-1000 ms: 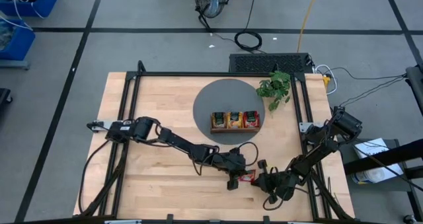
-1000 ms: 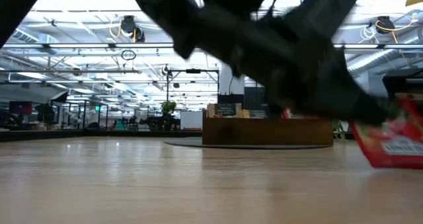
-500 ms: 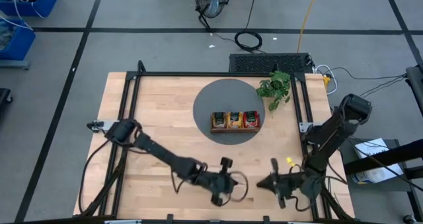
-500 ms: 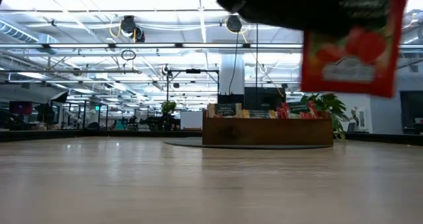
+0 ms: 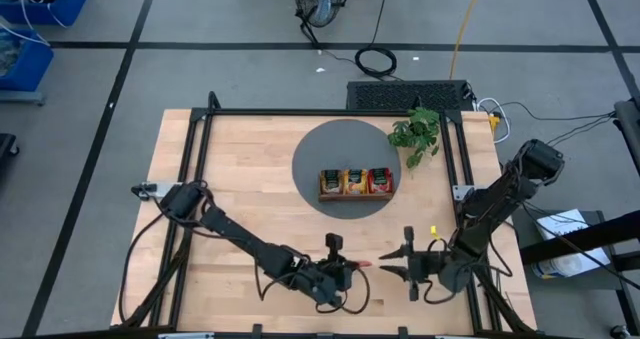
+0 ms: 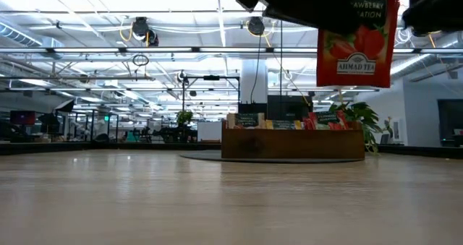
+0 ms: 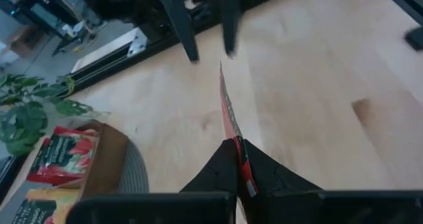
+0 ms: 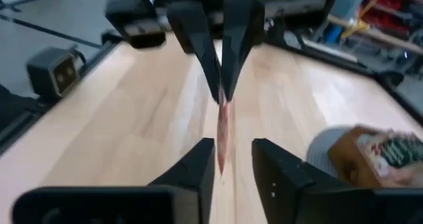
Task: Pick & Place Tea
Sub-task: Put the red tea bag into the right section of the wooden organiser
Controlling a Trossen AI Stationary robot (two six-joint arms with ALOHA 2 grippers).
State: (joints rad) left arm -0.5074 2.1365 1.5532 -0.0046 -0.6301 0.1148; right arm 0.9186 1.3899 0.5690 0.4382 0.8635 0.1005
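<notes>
- The left end effector [image 5: 352, 270] is above the near part of the worktop [image 5: 240, 169], in front of the round grey mat [image 5: 325, 151].
- Its two fingers [image 7: 215, 174] are pressed together on a red strawberry tea sachet [image 6: 354, 39]; in the left wrist view the sachet [image 7: 228, 118] is seen edge-on, as a thin red line coming out from between the fingers.
- In the low view the sachet hangs upright in the air, well above the worktop, with the printed strawberry face toward the camera.
- The right end effector [image 5: 397, 263] is just beside the left one and points toward it.
- Its fingers [image 8: 281, 174] stand apart, just short of the free edge of the sachet [image 8: 222, 128]; a gap shows in between, so they do not grip it.
- In the right wrist view the left arm's two fingers [image 8: 201, 39] meet on the far end of the same sachet.
- The wooden three-compartment tray [image 5: 356, 195] stands on the grey mat, well apart from both end effectors.
- It holds more tea sachets [image 5: 354, 181], standing upright: dark ones, orange ones and red ones.
- A small green plant [image 5: 417, 134] is at the edge of the mat, on the right arm's side of the tray.
</notes>
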